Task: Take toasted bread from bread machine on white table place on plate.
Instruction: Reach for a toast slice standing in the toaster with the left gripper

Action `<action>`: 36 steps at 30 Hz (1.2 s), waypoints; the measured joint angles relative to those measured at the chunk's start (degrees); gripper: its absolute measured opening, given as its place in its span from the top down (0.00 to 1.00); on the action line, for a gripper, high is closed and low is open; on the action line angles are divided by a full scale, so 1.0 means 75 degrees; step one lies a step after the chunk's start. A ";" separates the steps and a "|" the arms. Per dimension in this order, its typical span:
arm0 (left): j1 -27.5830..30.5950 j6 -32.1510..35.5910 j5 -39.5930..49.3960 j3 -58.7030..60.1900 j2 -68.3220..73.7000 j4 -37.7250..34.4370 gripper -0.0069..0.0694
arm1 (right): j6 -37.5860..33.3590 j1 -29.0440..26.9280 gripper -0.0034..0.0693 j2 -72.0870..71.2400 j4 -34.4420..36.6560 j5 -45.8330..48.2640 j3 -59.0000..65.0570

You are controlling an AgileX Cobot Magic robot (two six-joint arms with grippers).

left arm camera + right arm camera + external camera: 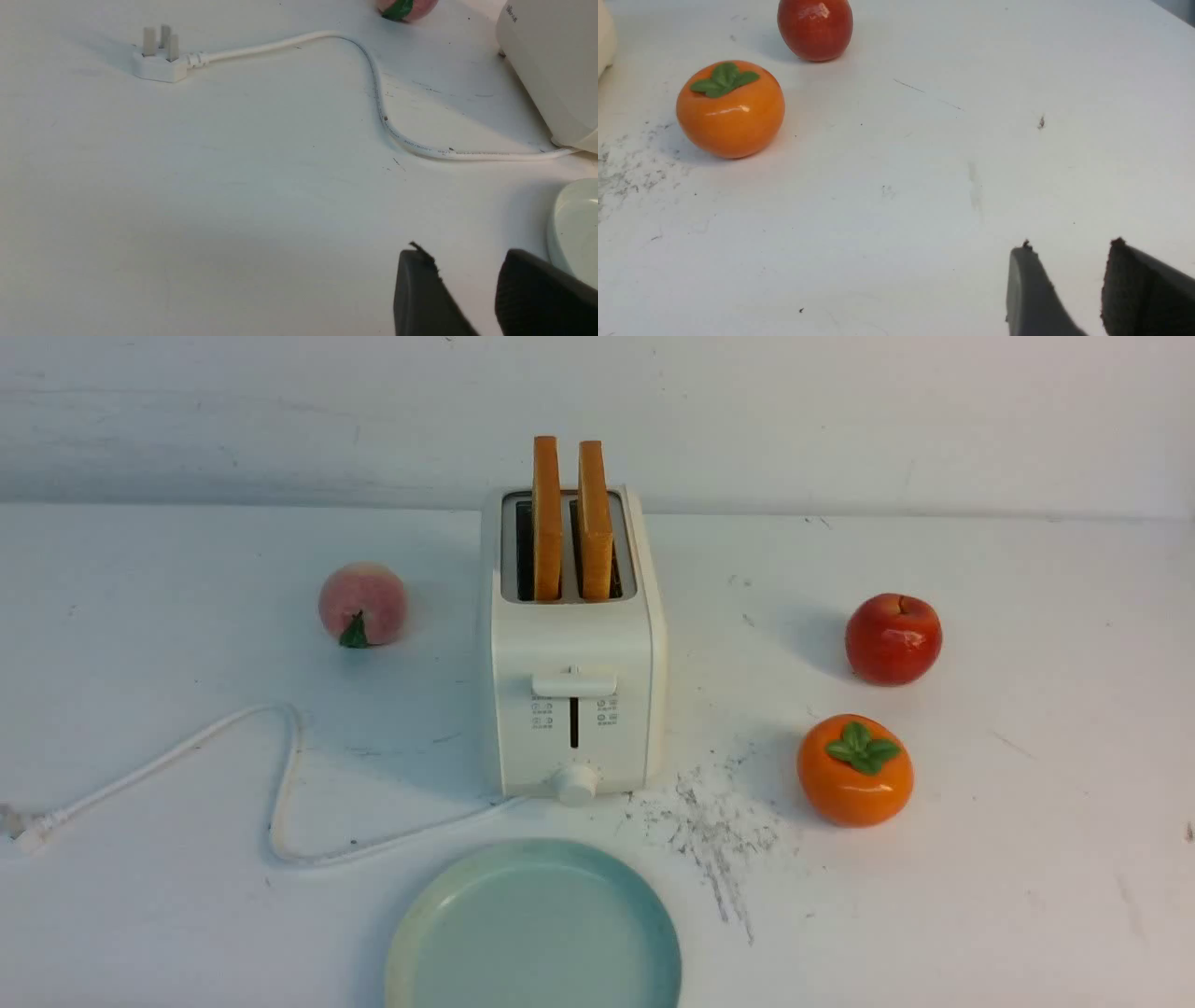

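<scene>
Honestly, both slices, the left one and the right one, poke well out of the toaster, so pinch one across its flat faces up high and pull straight up before swinging over to the plate. I'd watch the narrow gap between them. The left gripper and right gripper both sit part-open with nothing between the fingers.
</scene>
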 joint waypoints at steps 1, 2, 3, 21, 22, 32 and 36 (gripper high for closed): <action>0.0000 0.0000 0.0000 0.0000 0.0000 0.0000 0.60 | 0.0000 0.0000 0.62 0.0000 0.0000 0.0000 0.0000; 0.0000 0.0000 0.0000 0.0000 0.0000 0.0000 0.60 | 0.0000 0.0000 0.62 0.0000 0.0000 0.0000 0.0000; 0.0000 0.0000 0.0000 0.0000 0.0000 0.0000 0.60 | 0.0000 0.0000 0.62 0.0000 0.0000 0.0000 0.0000; 0.0000 0.0111 -0.0152 0.0000 0.0000 0.0747 0.60 | 0.0000 0.0000 0.62 0.0000 0.0000 0.0000 0.0000; 0.0000 0.0139 -0.0271 0.0000 0.0000 0.1010 0.60 | 0.0000 0.0000 0.62 0.0000 0.0000 0.0000 0.0000; 0.0000 -0.1748 -0.2079 0.0000 0.0000 -0.0402 0.60 | 0.0000 0.0000 0.62 0.0000 0.0000 0.0000 0.0000; 0.0000 -0.2599 -0.2702 0.0000 0.0000 -0.1071 0.60 | 0.0027 0.0000 0.62 0.0000 0.0319 -0.0104 0.0000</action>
